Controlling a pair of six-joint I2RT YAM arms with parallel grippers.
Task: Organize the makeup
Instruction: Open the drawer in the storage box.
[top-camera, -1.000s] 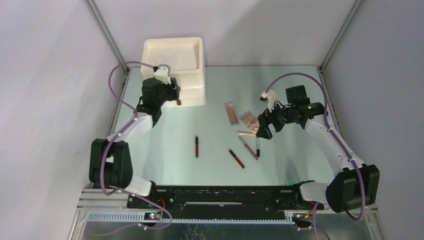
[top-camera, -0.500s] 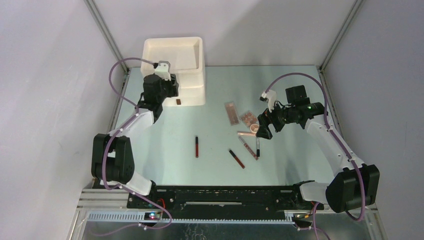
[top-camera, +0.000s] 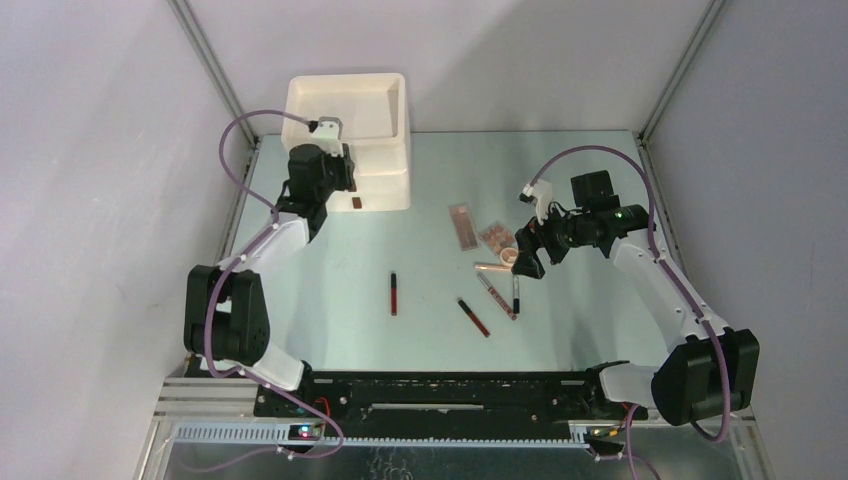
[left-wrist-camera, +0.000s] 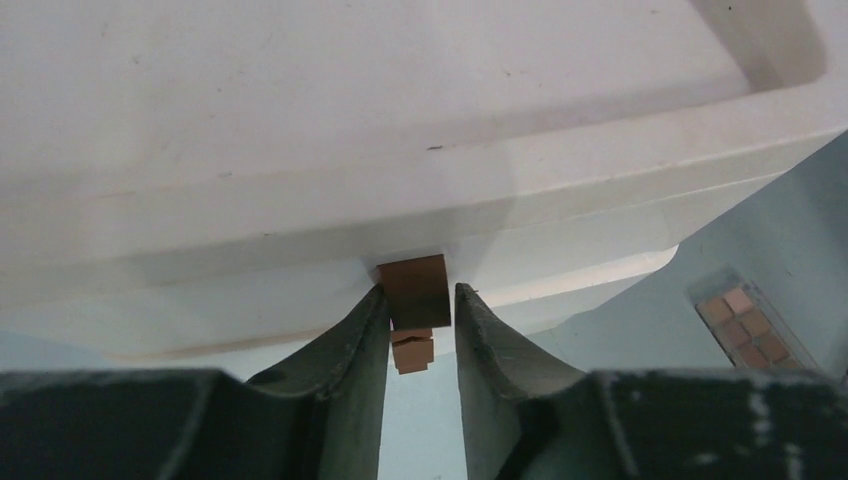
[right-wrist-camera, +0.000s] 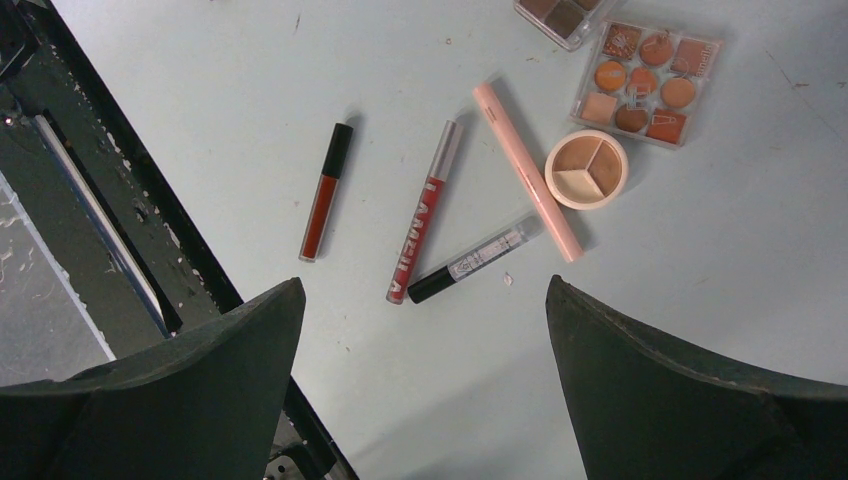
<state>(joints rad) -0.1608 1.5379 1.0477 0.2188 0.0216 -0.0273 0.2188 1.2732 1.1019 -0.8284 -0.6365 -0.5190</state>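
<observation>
Left gripper (left-wrist-camera: 420, 296): closed on brown tab (left-wrist-camera: 415, 285) at box (left-wrist-camera: 300, 150) front. Right gripper (right-wrist-camera: 425, 283): held wide open; tubes (right-wrist-camera: 429, 212), compact (right-wrist-camera: 586, 168) and palette (right-wrist-camera: 645, 82) are laid beneath it, between and beyond its fingers.

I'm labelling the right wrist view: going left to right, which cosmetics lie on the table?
Dark-red tube with black cap → red tube with silver cap → slim peach-pink stick → round three-shade compact → square clear palette of orange and brown pans. The clear black-capped tube overlaps several, so it is left out.
</observation>
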